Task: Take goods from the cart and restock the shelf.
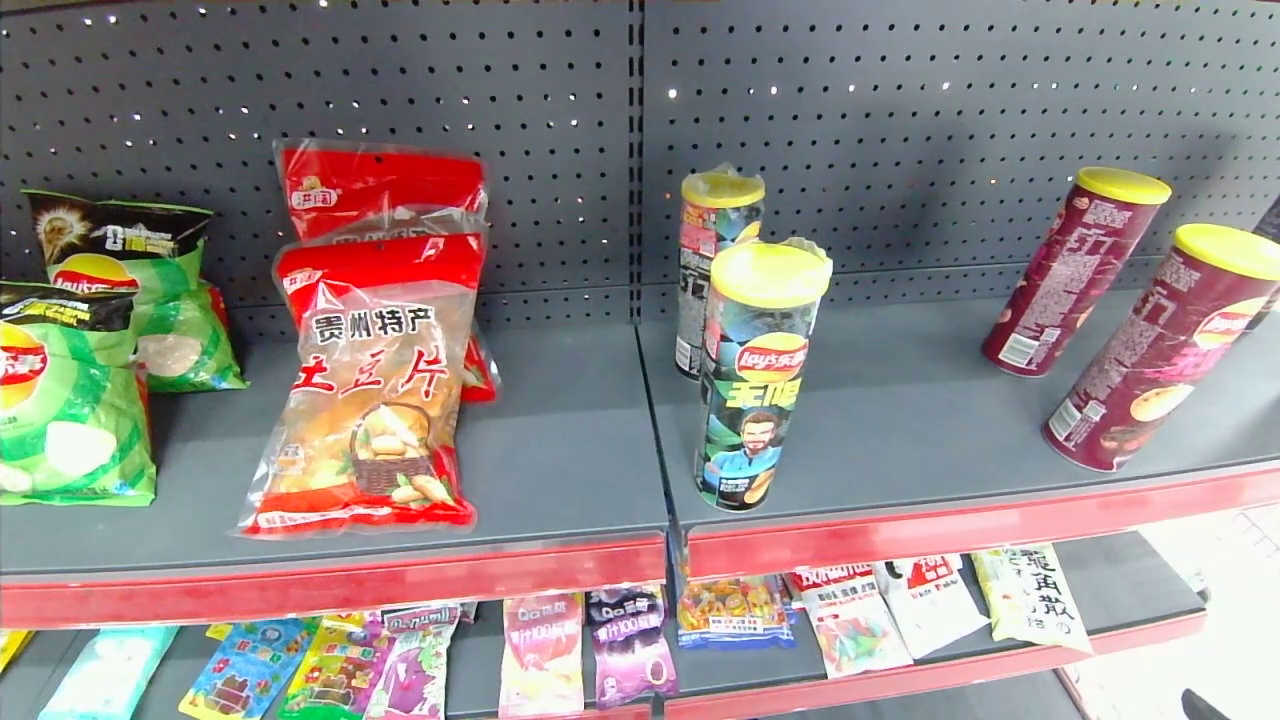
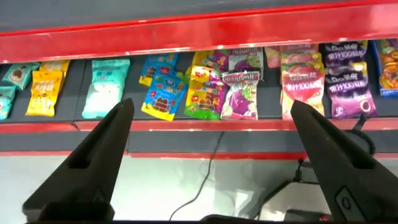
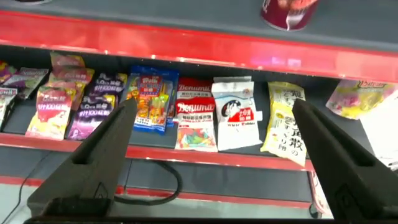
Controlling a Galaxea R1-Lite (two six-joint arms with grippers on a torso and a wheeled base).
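Matt grey shelf point(image 1: 560, 450), glossy red edge strip point(image 1: 330, 588), crinkled shiny plastic bag point(image 1: 375, 400), smooth plastic lid point(image 1: 770, 272)

A grey metal shelf with red front edges point(image 1: 350, 585) is seen stocked on two boards. On the upper board, green crisp bags point(image 1: 70, 420), two clear-and-red bags of potato slices point(image 1: 375, 390), two dark tubes with yellow lids point(image 1: 755, 380) and two maroon tubes with yellow lids point(image 1: 1160, 350) are stood on end, well apart by kind. The lower board lies ahead of the wide-spread left gripper point(image 2: 211, 104) and right gripper point(image 3: 214, 102). Small coloured sweet sachets point(image 2: 239, 93) are laid flat along it, beyond the fingertips of each.
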